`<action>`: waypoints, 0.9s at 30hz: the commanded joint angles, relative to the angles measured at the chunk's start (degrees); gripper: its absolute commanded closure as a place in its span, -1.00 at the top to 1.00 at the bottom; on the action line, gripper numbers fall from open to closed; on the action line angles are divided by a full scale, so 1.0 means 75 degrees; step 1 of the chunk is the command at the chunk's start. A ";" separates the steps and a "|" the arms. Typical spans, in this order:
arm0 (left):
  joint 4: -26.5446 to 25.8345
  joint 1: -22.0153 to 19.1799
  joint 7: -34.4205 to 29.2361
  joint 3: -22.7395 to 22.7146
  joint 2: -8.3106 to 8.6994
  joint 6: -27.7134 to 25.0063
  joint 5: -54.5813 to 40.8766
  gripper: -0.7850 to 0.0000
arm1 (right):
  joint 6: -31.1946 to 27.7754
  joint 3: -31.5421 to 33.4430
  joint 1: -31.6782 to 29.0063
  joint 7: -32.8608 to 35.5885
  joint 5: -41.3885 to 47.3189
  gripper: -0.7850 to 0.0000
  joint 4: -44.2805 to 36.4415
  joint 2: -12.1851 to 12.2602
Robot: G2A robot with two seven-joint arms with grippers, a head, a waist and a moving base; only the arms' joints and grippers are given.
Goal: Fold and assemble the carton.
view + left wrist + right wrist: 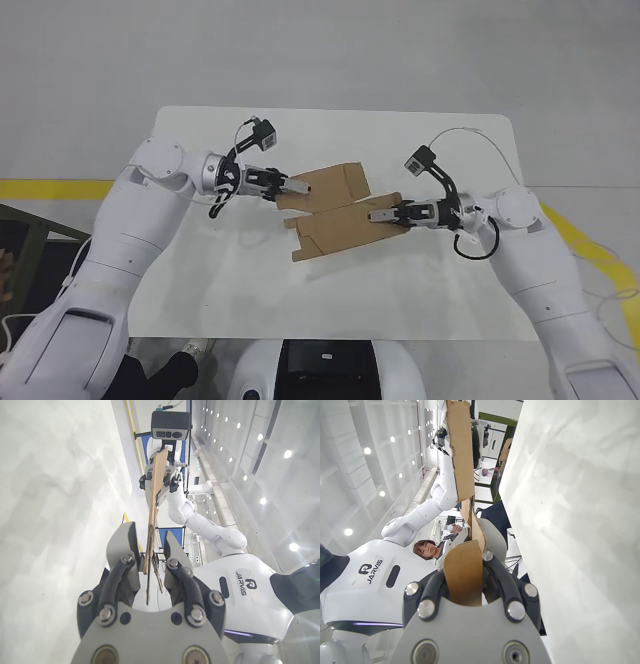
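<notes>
A flat brown carton [335, 205] hangs between both arms well above the middle of the white table [250, 280]. My left gripper [292, 186] is partly open around the carton's left edge. In the left wrist view the carton [156, 482] runs edge-on away from that gripper [150, 540], its layers splaying slightly between the pads. My right gripper [378, 214] is shut on the right end. In the right wrist view a flap of the carton [461, 457] covers only part of that gripper [470, 550], and its fingers show on either side. The left wrist view also shows the right gripper [157, 487] clamped on the far end.
White tabletop lies open on all sides of the carton, widest toward the front edge [330, 335]. A yellow floor line [40, 188] runs past both table ends.
</notes>
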 commanded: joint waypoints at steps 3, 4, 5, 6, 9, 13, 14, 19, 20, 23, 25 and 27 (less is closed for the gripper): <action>-0.0013 0.0043 -0.0009 -0.0069 0.0017 0.0012 -0.0075 1.00 | 0.0060 0.0081 -0.0074 -0.0334 -0.0223 -1.00 -0.0123 0.0032; -0.0018 0.0054 0.0000 -0.0082 0.0020 0.0017 -0.0085 1.00 | 0.0068 0.0104 -0.0101 -0.0423 -0.0305 -1.00 -0.0168 0.0043; -0.0029 0.0064 -0.0001 -0.0089 0.0022 0.0027 -0.0094 1.00 | 0.0062 0.0127 -0.0128 -0.0505 -0.0389 -1.00 -0.0228 0.0054; -0.0042 0.0073 -0.0008 -0.0097 0.0024 0.0036 -0.0109 1.00 | 0.0036 0.0151 -0.0164 -0.0582 -0.0459 -1.00 -0.0294 0.0064; -0.0060 0.0097 -0.0053 -0.0115 0.0029 0.0063 -0.0156 1.00 | -0.0010 0.0230 -0.0282 -0.0899 -0.0712 -1.00 -0.0486 0.0095; -0.0046 0.0104 -0.0089 -0.0163 0.0044 0.0088 -0.0175 1.00 | 0.0050 0.0300 -0.0424 -0.1240 -0.0996 -1.00 -0.0739 0.0130; -0.0051 0.0108 -0.0093 -0.0185 0.0050 0.0088 -0.0187 1.00 | 0.0085 0.0308 -0.0451 -0.1305 -0.1063 -1.00 -0.0788 0.0138; -0.0211 0.0172 -0.0145 -0.0348 0.0103 0.0087 -0.0246 1.00 | 0.0226 0.0294 -0.0537 -0.1516 -0.1299 -1.00 -0.0932 0.0158; -0.0260 0.0190 -0.0147 -0.0391 0.0118 0.0079 -0.0243 1.00 | 0.0252 0.0284 -0.0548 -0.1552 -0.1320 -1.00 -0.0940 0.0159; -0.0428 0.0260 -0.0151 -0.0528 0.0165 0.0096 -0.0258 1.00 | 0.0304 0.0244 -0.0558 -0.1617 -0.1393 -1.00 -0.0962 0.0159; -0.0556 0.0320 -0.0149 -0.0622 0.0198 0.0113 -0.0270 1.00 | 0.0335 0.0215 -0.0555 -0.1642 -0.1422 -1.00 -0.0961 0.0157; -0.0698 0.0384 -0.0139 -0.0706 0.0228 0.0120 -0.0282 1.00 | 0.0352 0.0196 -0.0548 -0.1690 -0.1447 -1.00 -0.0961 0.0155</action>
